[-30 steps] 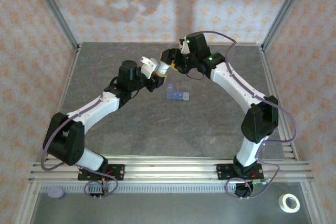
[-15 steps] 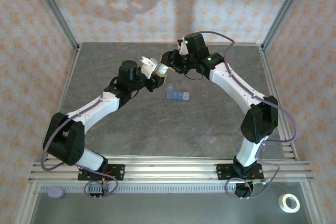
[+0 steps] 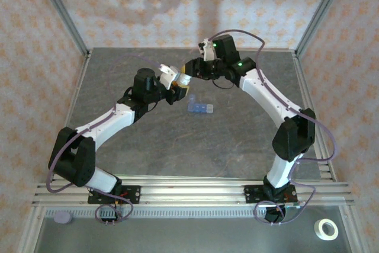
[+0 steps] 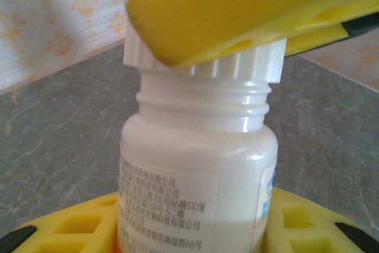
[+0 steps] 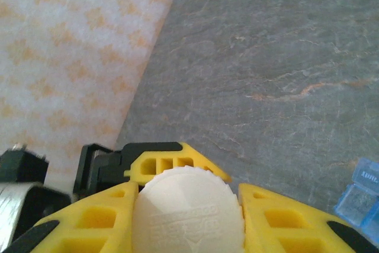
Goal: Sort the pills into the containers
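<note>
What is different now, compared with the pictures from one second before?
The right gripper closed on the white ribbed cap of the white plastic pill bottle. The left gripper kept holding that bottle; the translucent blue pill-organiser strip stayed put.

Top external: fixed high behind the arm bases, looking down and forward over the whole grey stone-patterned table; distant.
Left wrist: very near, side-on to the white plastic pill bottle.
Right wrist: near, end-on to its ribbed white cap, table beyond.
Overlap: bottle in all three views; translucent blue pill-organiser strip in the top and right wrist views.
</note>
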Robot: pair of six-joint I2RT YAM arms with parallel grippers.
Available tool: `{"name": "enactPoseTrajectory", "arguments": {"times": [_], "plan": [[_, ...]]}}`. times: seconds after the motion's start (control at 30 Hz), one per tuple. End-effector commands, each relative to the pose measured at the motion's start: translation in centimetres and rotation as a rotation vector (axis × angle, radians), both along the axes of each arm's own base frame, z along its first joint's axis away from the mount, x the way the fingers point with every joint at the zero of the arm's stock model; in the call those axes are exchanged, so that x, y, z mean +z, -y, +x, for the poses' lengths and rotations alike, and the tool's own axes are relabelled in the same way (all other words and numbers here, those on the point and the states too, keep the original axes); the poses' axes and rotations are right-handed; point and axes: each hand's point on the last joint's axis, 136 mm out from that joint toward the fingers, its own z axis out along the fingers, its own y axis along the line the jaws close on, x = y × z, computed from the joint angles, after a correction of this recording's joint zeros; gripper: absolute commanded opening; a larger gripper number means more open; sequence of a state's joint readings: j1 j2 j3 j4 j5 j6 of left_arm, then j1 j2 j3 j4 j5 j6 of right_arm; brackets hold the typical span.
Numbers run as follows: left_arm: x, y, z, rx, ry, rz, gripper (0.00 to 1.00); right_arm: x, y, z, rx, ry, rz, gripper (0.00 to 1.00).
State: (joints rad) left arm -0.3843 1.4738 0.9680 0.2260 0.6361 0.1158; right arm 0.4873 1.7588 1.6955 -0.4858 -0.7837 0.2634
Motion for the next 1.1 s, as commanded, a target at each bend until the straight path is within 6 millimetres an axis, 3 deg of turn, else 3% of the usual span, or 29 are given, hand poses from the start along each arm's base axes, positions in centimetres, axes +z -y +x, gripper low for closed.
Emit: {"name": "enactPoseTrajectory", "arguments": {"times": [0.0, 0.2, 0.3, 0.47, 0.67, 0.87, 1.07], "plan": [[3.1, 1.2, -2.1, -0.104, 0.018, -0.079, 0.0, 3.4, 1.4, -0.6, 0.136, 0.186, 0.035, 0.34], [3.1, 1.2, -2.2, -0.105, 0.008, -0.087, 0.0, 3.7, 2.4, 0.1, 0.083, 0.186, 0.042, 0.34], [2.9, 0.9, -1.8, -0.079, 0.017, -0.08, 0.0, 2.1, 4.1, 1.7, -0.064, 0.152, -0.025, 0.34], [2.8, -0.2, -1.0, 0.003, 0.057, -0.059, 0.0, -4.3, 9.6, 4.2, -0.375, 0.023, -0.269, 0.34], [2.3, -1.4, -0.5, 0.084, 0.091, -0.031, 0.0, -12.2, 15.6, 4.6, -0.653, -0.116, -0.503, 0.33], [1.2, -2.1, -0.7, 0.114, 0.083, -0.008, 0.0, -17.4, 19.6, 4.5, -0.821, -0.173, -0.688, 0.33], [0.7, -2.5, -1.0, 0.129, 0.078, -0.005, 0.0, -20.7, 21.2, 4.6, -0.895, -0.243, -0.747, 0.33]]}}
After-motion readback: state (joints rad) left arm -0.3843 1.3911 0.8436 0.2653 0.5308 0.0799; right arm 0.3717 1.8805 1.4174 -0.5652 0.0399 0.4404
